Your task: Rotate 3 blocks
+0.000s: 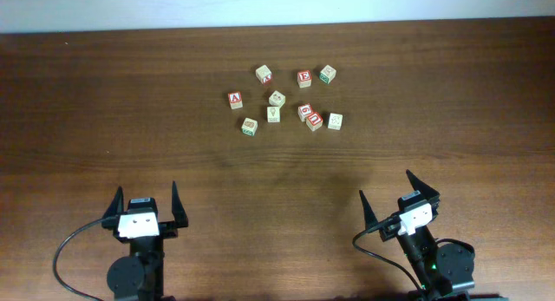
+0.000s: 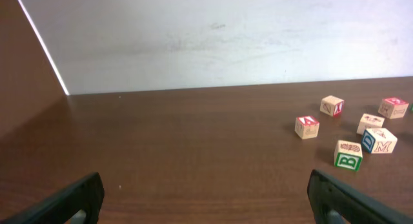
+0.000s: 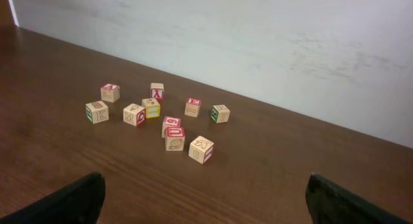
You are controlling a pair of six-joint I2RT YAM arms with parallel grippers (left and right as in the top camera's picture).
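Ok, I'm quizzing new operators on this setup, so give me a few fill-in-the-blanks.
The table holds ___ blocks. The left end effector and right end effector are both ___, holding nothing. The letter on the A block is coloured ___.
Missing: ten; open; red.

Dark wood table (image 1: 104,119), red "A" cube (image 1: 235,100), red "E" cube (image 1: 303,77)

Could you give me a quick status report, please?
Left gripper open, right gripper open, both empty. Blocks clustered far side, untouched. Nothing between grippers and blocks.
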